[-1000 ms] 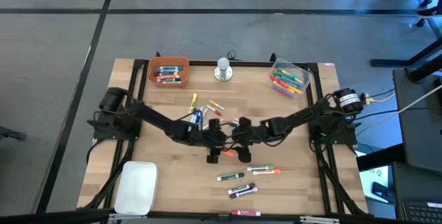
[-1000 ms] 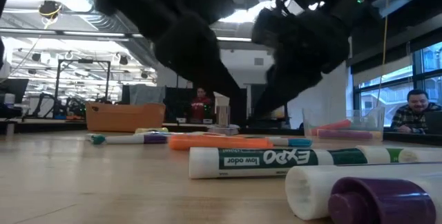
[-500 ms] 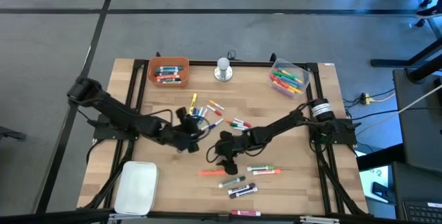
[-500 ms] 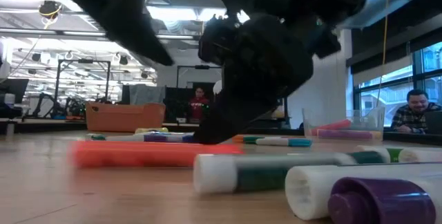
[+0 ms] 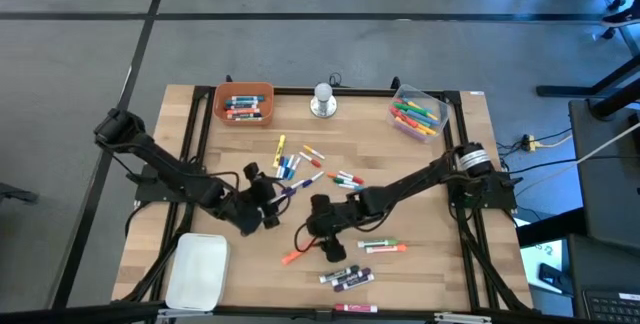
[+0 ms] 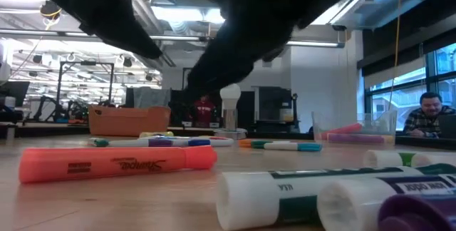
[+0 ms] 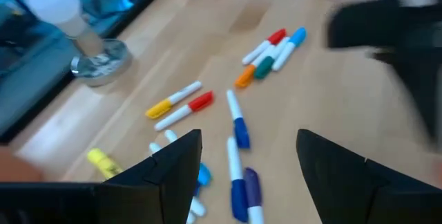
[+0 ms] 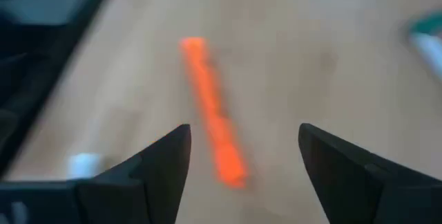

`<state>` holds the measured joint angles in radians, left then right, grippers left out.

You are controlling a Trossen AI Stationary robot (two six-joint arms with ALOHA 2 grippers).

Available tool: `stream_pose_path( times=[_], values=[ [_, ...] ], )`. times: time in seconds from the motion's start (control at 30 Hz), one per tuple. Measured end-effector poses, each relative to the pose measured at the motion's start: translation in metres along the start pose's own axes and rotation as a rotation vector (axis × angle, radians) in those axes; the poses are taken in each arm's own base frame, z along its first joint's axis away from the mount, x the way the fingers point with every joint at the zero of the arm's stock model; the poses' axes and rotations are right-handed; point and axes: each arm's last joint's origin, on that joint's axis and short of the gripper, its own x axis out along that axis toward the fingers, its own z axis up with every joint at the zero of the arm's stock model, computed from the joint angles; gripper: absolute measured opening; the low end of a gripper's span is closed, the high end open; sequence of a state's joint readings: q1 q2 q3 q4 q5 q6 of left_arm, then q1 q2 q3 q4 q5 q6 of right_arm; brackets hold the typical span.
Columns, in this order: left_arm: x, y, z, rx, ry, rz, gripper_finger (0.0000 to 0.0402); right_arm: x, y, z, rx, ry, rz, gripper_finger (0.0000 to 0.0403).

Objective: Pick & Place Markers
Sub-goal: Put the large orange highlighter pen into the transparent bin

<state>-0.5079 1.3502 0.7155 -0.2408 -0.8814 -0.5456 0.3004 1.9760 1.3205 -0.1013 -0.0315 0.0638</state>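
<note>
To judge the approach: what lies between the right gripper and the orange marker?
Only bare wood. In the right wrist view, the open right gripper frames the orange marker on the table, nothing intervening.

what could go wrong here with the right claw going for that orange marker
1. The orange marker lies loose ahead of the open right claw; a finger could nudge it and roll it away.
2. Other markers lie close by, so the claw may knock or catch one.
3. The left claw, open above the scattered markers, works close by; the arms could collide.

Matt pale wood table (image 5: 460, 254), smooth plastic markers (image 5: 296, 163), one orange marker (image 6: 117, 163) faintly glossy, white light bulb on a shiny silver base.
</note>
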Motion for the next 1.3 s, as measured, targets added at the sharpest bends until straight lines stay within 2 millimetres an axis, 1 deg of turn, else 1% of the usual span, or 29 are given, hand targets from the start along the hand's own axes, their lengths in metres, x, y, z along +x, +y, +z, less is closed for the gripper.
stream_pose_path(
  times=[0.1, 0.2, 0.3, 0.4, 0.47, 0.57, 0.67, 0.73, 0.8, 0.87, 0.97, 1.03, 1.13, 1.23, 1.3],
  values=[
    [-0.002, 0.002, -0.004, 0.002, -0.001, 0.045, 0.0233, 0.008, 0.004, 0.006, -0.057, -0.022, 0.114, 0.0267],
    [-0.002, 0.003, -0.004, -0.022, -0.002, 0.064, 0.0233, 0.018, 0.004, 0.004, -0.113, -0.018, 0.144, 0.0267],
    [-0.003, 0.002, -0.006, -0.040, 0.001, 0.059, 0.0233, 0.032, 0.002, -0.006, -0.124, 0.023, 0.127, 0.0262],
    [-0.005, 0.001, -0.009, -0.038, 0.005, 0.054, 0.0233, 0.045, 0.001, -0.019, -0.125, 0.077, 0.119, 0.0243],
    [-0.007, 0.000, -0.010, -0.038, 0.007, 0.051, 0.0233, 0.050, 0.000, -0.023, -0.132, 0.091, 0.119, 0.0222],
    [-0.008, 0.001, -0.011, -0.038, 0.009, 0.059, 0.0233, 0.053, 0.000, -0.027, -0.139, 0.114, 0.096, 0.0175],
    [-0.008, 0.001, -0.012, -0.036, 0.009, 0.062, 0.0233, 0.053, -0.001, -0.028, -0.142, 0.143, 0.043, 0.0108],
    [-0.008, 0.001, -0.012, -0.032, 0.010, 0.066, 0.0233, 0.047, -0.001, -0.029, -0.137, 0.182, 0.037, 0.0063],
    [-0.008, 0.003, -0.013, -0.029, 0.011, 0.080, 0.0233, 0.037, -0.001, -0.031, -0.099, 0.250, 0.031, 0.0059],
    [-0.008, 0.003, -0.015, -0.045, 0.014, 0.097, 0.0233, 0.022, 0.001, -0.032, -0.076, 0.339, -0.024, 0.0059],
    [-0.003, 0.004, -0.029, -0.078, 0.009, 0.118, 0.0233, -0.009, 0.004, -0.036, -0.108, 0.483, -0.150, 0.0059],
    [0.001, 0.004, -0.040, -0.091, 0.011, 0.120, 0.0233, -0.033, 0.001, -0.031, -0.091, 0.531, -0.210, 0.0059],
    [0.007, 0.006, -0.053, -0.113, 0.015, 0.126, 0.0233, -0.074, -0.012, -0.026, -0.032, 0.531, -0.322, 0.0059],
    [0.010, 0.005, -0.056, -0.141, 0.011, 0.114, 0.0233, -0.112, -0.030, -0.037, 0.055, 0.511, -0.463, 0.0058],
    [0.012, 0.005, -0.055, -0.145, 0.009, 0.106, 0.0233, -0.138, -0.043, -0.049, 0.143, 0.467, -0.593, 0.0058]
  ],
)
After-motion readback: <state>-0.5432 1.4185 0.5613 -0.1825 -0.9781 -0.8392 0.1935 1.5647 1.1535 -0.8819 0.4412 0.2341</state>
